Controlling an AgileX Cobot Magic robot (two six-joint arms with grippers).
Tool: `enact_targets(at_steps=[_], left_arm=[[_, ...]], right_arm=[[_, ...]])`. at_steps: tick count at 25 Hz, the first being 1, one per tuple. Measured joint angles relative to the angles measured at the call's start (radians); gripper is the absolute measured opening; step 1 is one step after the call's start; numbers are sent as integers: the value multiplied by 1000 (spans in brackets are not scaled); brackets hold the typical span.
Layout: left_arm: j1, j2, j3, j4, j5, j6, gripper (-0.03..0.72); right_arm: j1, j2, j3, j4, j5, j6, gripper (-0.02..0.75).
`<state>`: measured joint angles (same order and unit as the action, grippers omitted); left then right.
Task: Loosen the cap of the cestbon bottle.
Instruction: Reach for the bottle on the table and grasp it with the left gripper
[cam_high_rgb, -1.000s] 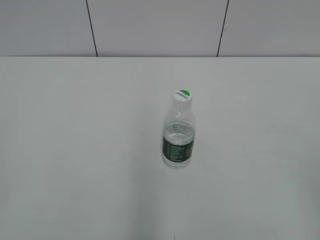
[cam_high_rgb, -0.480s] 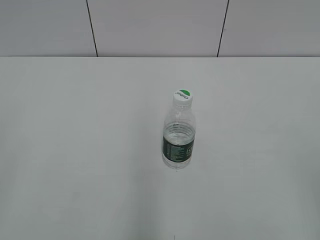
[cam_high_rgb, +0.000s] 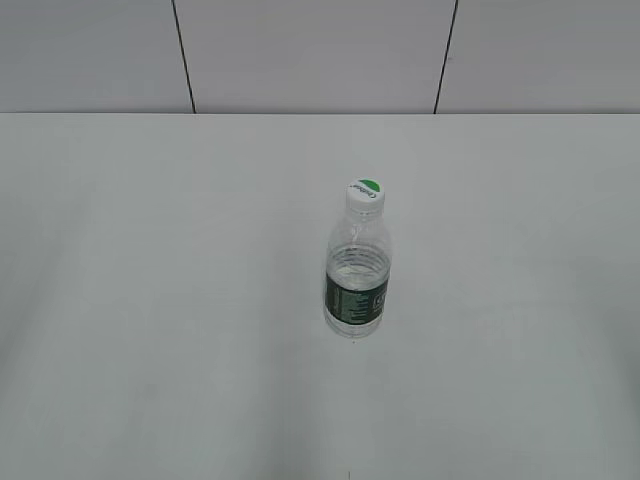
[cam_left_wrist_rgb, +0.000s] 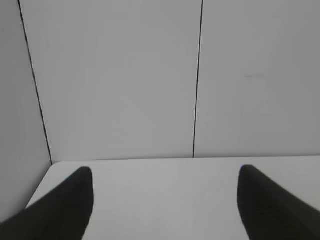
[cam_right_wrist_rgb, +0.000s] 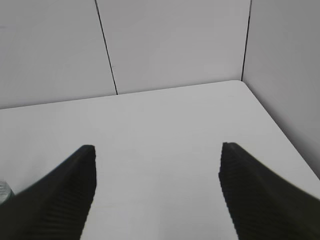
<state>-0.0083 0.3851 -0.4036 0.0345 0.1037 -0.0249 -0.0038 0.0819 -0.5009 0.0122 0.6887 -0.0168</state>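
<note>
The cestbon bottle (cam_high_rgb: 356, 280) stands upright near the middle of the white table (cam_high_rgb: 150, 250), clear with a dark green label band. Its cap (cam_high_rgb: 366, 192), half green and half white on top, sits on the neck. Neither gripper shows in the exterior view. In the left wrist view my left gripper (cam_left_wrist_rgb: 165, 175) is open and empty, with only table and wall ahead. In the right wrist view my right gripper (cam_right_wrist_rgb: 157, 152) is open and empty; a sliver of the bottle (cam_right_wrist_rgb: 4, 191) shows at the far left edge.
A white panelled wall (cam_high_rgb: 320, 55) with dark seams rises behind the table. The table's right edge (cam_right_wrist_rgb: 280, 130) and far right corner show in the right wrist view, its far left corner (cam_left_wrist_rgb: 50, 165) in the left wrist view.
</note>
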Motion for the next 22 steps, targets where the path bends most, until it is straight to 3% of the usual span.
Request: enact_targets(at_steps=[4, 10, 22], left_arm=[[0, 148, 17, 7, -181, 0, 531], [-20, 371, 17, 7, -294, 0, 531], [-192, 799, 20, 105, -699, 0, 531]], right_arm=[[0, 84, 1, 0, -82, -1, 590], [1, 202, 19, -65, -318, -6, 587], [3, 493, 25, -106, -776, -6, 519]])
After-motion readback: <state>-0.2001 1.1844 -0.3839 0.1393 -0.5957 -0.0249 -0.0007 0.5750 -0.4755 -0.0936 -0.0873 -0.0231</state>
